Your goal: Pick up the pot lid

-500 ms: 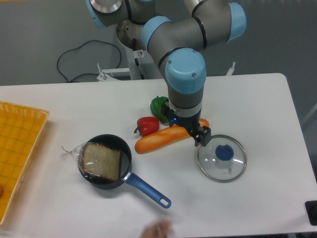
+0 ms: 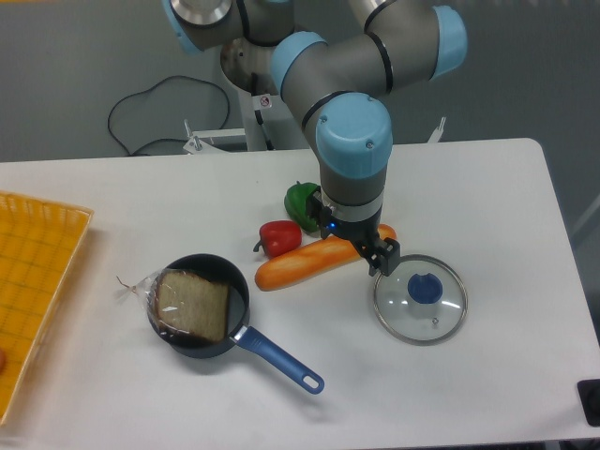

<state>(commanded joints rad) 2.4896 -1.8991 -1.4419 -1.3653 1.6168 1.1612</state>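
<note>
Camera view caught the pot lid (image 2: 403, 319) lying flat on the white tabletop (image 2: 487, 394), closer to the right edge than to the left and part way between the far and near edges. Its round blue knob (image 2: 426, 289) faced up. Being round, the lid had no single long axis and pointed in no particular direction across the tabletop.

The gripper (image 2: 351, 236) pointed downward, its fingers spread apart, one on the far-left side and the other on the near-right side, just beside the lid's far-left rim as seen from the camera. Its height above the tabletop could not be told. The lid sat outside the fingers, and the long orange bread loaf (image 2: 295, 266) ran partly behind the gripper in the view, slanting from lower left to upper right.

Toward the tabletop's left side, the black pan (image 2: 240, 279) held a brown slab (image 2: 192, 307) in clear wrap, its blue handle (image 2: 279, 359) slanting toward the near edge.

Compared with the earlier frame, the arm (image 2: 352, 131) had shifted very slightly rightward, while the gripper's fingers looked much the same. A blurred, skin-toned shape at the near edge had gone. The lid had kept its place and its knob-up pose.
</note>
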